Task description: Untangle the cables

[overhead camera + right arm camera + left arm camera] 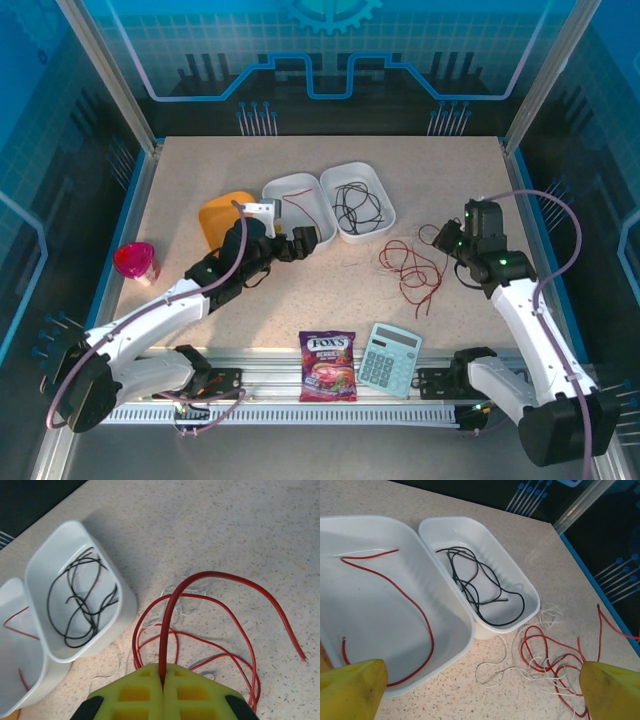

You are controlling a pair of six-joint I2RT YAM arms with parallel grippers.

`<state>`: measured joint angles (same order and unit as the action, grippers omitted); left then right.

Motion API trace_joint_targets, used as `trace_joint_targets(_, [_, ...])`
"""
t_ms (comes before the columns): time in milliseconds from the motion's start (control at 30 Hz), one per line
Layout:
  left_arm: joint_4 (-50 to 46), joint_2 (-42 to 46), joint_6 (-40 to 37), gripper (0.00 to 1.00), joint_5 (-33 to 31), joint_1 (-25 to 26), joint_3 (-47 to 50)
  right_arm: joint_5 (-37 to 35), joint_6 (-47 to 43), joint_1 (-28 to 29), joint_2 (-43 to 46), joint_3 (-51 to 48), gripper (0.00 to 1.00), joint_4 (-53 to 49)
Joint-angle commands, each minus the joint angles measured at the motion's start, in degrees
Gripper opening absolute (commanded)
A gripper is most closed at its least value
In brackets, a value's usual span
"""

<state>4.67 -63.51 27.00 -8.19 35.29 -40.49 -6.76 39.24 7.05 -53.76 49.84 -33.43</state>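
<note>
- The right gripper (162, 681) has its jaws pressed together on a red cable (172, 605). The cable rises from the pads, arches over and ends in a free tip off to the right.
- Under that arch more red loops (410, 265) lie on the table (250, 310), just right of the two white trays, with thin pale wires (495, 672) mixed among them.
- The left gripper (481, 695) hangs with its fingers spread wide and nothing between them (the yellow fingertips (350, 692) sit at the bottom corners of its wrist view), over the near side of the trays.
- The left tray (370, 605) holds a single red wire (417, 612).
- The right tray (455, 535) holds a black cable (480, 587) in loose loops.
- The two trays touch along their long sides.
- A candy bag (327, 365) and a calculator (390, 358) lie side by side near the front rail.
</note>
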Motion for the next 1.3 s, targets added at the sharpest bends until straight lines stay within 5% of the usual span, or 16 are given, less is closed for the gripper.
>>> trace_joint_targets(0, [2.3,-1.6,-2.4,0.99,5.6,-0.5,-2.9,4.0,-3.6,-0.6,1.6,4.0,0.00,-3.5])
trace_joint_targets(233, [4.2,-5.3,-3.9,0.99,13.6,-0.3,-4.9,9.5,-6.4,-0.1,2.3,11.4,0.00,-5.1])
trace_joint_targets(500, [4.1,-6.1,-3.1,0.99,13.5,-0.2,-4.9,14.7,-10.6,0.2,0.5,21.4,0.00,-8.6])
trace_joint_targets(767, [5.9,-3.1,-1.4,0.99,7.8,-0.3,-1.8,15.6,-11.9,5.3,-4.0,26.9,0.00,-6.7])
trace_joint_targets(1000, [4.9,4.5,0.1,0.99,-2.7,-0.4,2.7,3.8,-14.8,18.8,-13.3,34.3,0.00,-5.4])
trace_joint_targets(1267, [2.8,14.0,0.3,0.99,-11.1,-0.4,6.5,-1.3,-16.3,29.0,-27.5,43.7,0.00,-1.5])
